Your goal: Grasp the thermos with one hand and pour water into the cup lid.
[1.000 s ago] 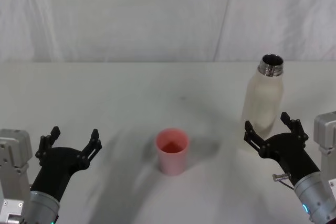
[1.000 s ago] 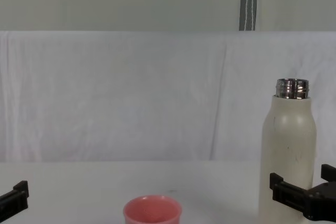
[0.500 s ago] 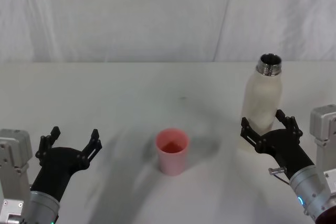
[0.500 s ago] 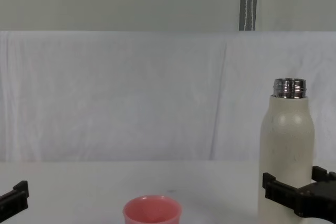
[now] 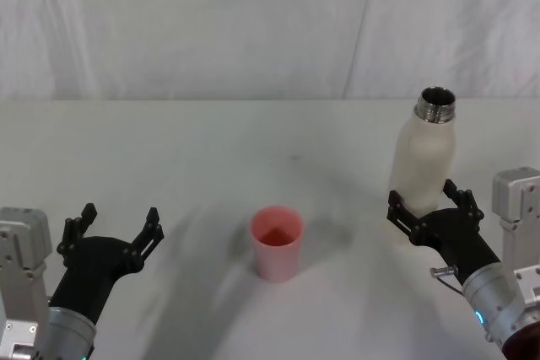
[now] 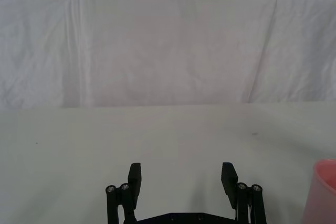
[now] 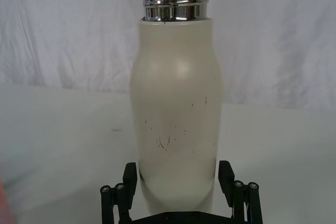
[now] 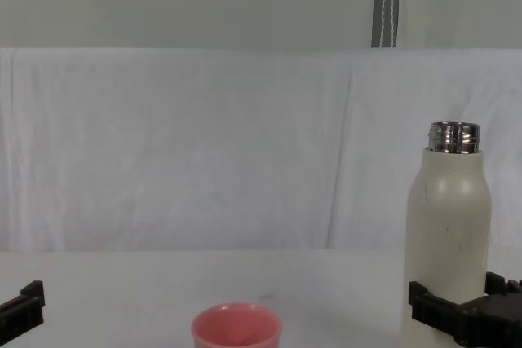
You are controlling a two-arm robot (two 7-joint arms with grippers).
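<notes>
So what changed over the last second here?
The right gripper moved forward, bringing its open fingers around the base of the tall cream-white thermos with the steel neck; not clamped yet. The thermos stayed upright, wobbling slightly. The small pink cup lid and open left gripper stayed put.

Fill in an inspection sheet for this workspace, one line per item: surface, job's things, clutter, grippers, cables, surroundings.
Surface: white table, one small dark speck.
Job's things: thermos upright, uncapped, on the robot's right; pink cup lid upright near the middle, apart from it.
Clutter: nothing seen.
Grippers: right gripper open, fingers either side of the thermos base; left gripper open, idle at the near left.
Cables: a thin one at the right wrist.
Surroundings: white cloth backdrop; a grey pole behind it.
</notes>
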